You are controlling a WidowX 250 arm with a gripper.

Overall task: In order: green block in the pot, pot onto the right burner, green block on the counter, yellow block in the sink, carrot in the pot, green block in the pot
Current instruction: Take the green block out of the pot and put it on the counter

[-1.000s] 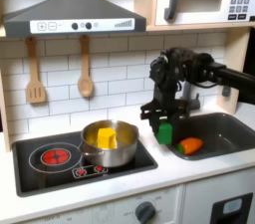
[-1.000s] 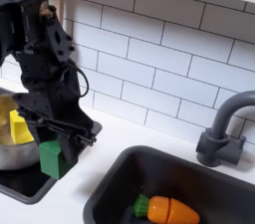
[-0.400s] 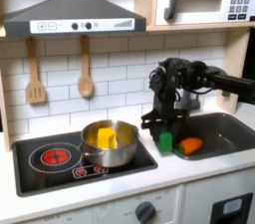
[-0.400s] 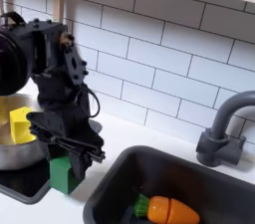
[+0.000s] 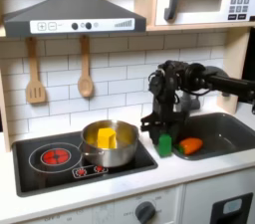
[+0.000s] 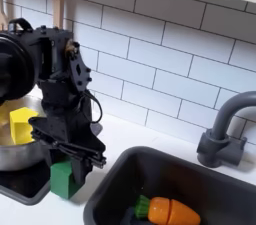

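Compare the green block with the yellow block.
The green block is green and sits on the counter under the pincer; the yellow block is yellow and sits inside the pot on the stove. Both are small, chunky toy blocks of similar size.

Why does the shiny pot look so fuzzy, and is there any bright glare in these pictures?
In the first exterior view everything is soft and low-detail, so the pot looks fuzzy; its metal side catches pale highlights. In the second exterior view the pot is cut by the left edge, and the counter looks washed-out white, with a dark shadow under the gripper.
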